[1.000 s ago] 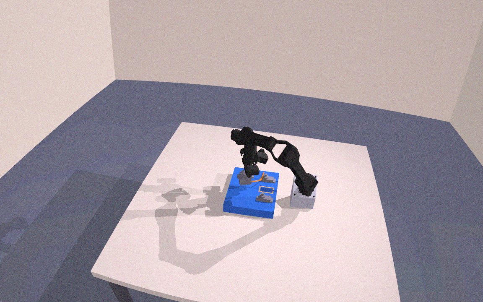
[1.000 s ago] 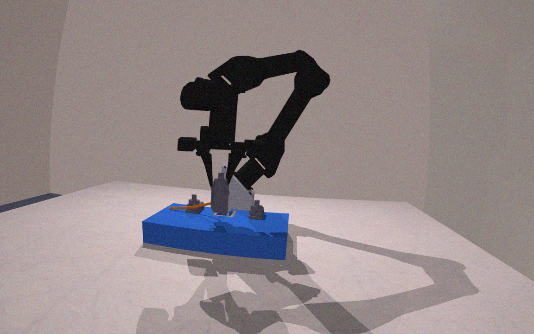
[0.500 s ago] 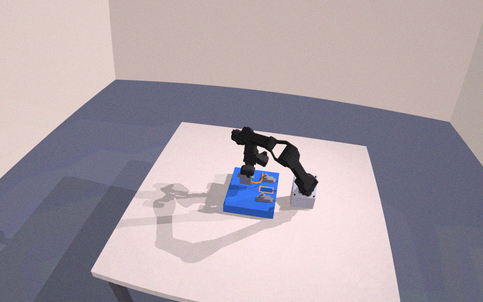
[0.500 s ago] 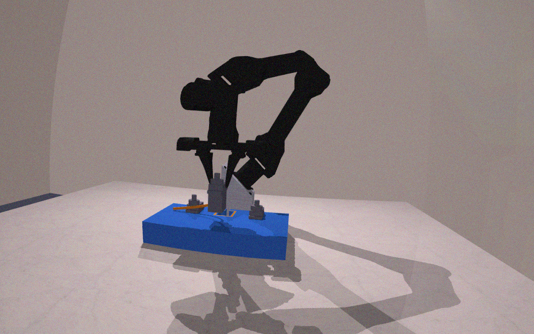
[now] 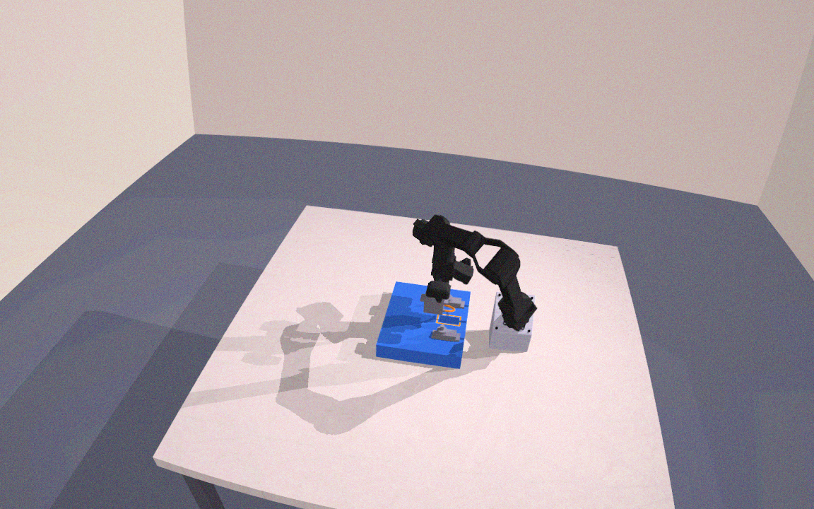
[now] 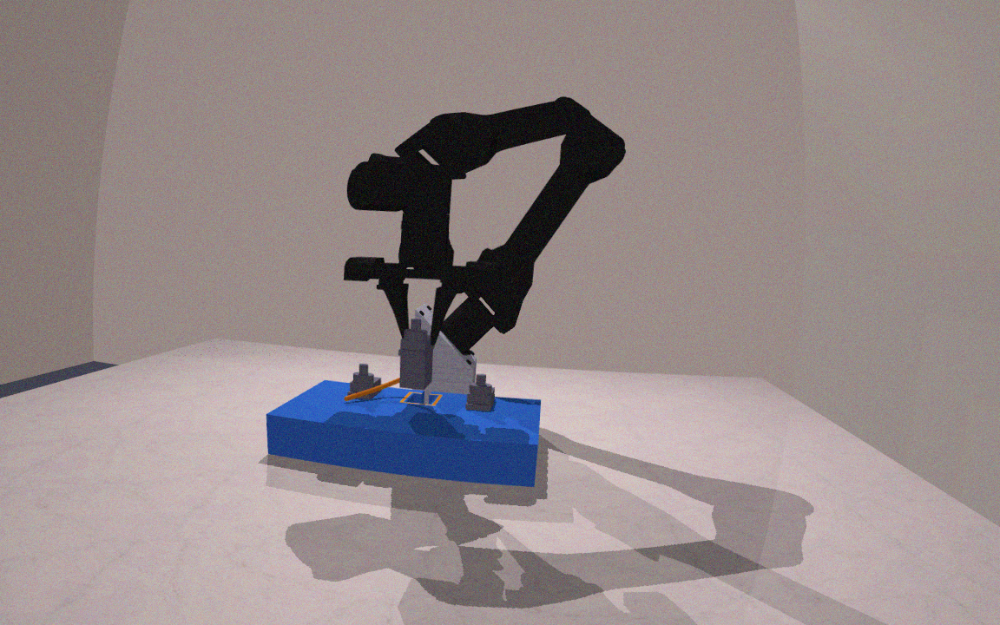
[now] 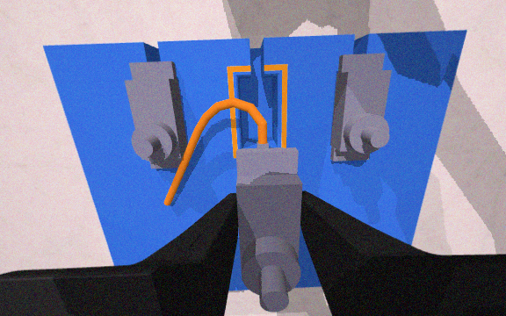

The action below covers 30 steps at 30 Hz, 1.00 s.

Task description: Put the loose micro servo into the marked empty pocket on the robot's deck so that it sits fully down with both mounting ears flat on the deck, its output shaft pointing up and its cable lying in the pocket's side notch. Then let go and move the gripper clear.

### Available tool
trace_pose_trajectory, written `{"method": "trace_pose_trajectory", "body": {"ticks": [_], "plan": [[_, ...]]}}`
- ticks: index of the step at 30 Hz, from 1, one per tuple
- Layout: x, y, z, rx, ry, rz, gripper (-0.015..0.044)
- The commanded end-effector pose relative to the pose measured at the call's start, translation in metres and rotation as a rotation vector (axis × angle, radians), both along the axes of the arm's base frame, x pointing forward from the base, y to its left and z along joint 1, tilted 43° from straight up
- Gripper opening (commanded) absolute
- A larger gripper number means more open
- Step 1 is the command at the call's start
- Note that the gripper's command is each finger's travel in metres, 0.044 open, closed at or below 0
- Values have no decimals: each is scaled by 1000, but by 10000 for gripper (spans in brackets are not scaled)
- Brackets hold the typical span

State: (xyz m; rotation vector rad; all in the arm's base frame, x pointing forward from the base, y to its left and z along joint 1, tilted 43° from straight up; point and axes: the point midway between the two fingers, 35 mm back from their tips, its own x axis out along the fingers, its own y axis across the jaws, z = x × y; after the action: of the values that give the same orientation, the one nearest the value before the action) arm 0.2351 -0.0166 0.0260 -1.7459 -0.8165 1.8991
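Observation:
My gripper (image 6: 419,338) (image 7: 267,200) is shut on the loose grey servo (image 5: 433,305) (image 6: 415,364) (image 7: 269,211), its fingers on the servo's two long sides. The servo is upright above the blue deck (image 5: 419,360) (image 6: 403,450) (image 7: 82,110), shaft up. In the wrist view it covers the near end of the empty pocket's orange outline (image 5: 461,321) (image 7: 285,110). The pocket's side notch (image 7: 256,57) is at the far end. The orange cable (image 6: 371,389) (image 7: 198,132) leaves the servo's notch-facing end and bends left across the outline, outside the notch. The gap beneath the servo is hard to judge.
Two fitted grey servos flank the pocket, one left (image 7: 152,96) and one right (image 7: 365,88) in the wrist view. The arm's pale base (image 5: 509,341) stands beside the deck on the white table (image 5: 523,430).

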Motion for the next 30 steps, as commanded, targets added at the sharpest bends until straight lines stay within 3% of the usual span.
{"method": "trace_pose_trajectory", "body": {"ticks": [1,8,30], "plan": [[-16,-4,2,-7,-11,-1,0],[-48,-8,2,-7,-10,-1,0],[-50,5,-13,-6,-10,-1,0]]}}
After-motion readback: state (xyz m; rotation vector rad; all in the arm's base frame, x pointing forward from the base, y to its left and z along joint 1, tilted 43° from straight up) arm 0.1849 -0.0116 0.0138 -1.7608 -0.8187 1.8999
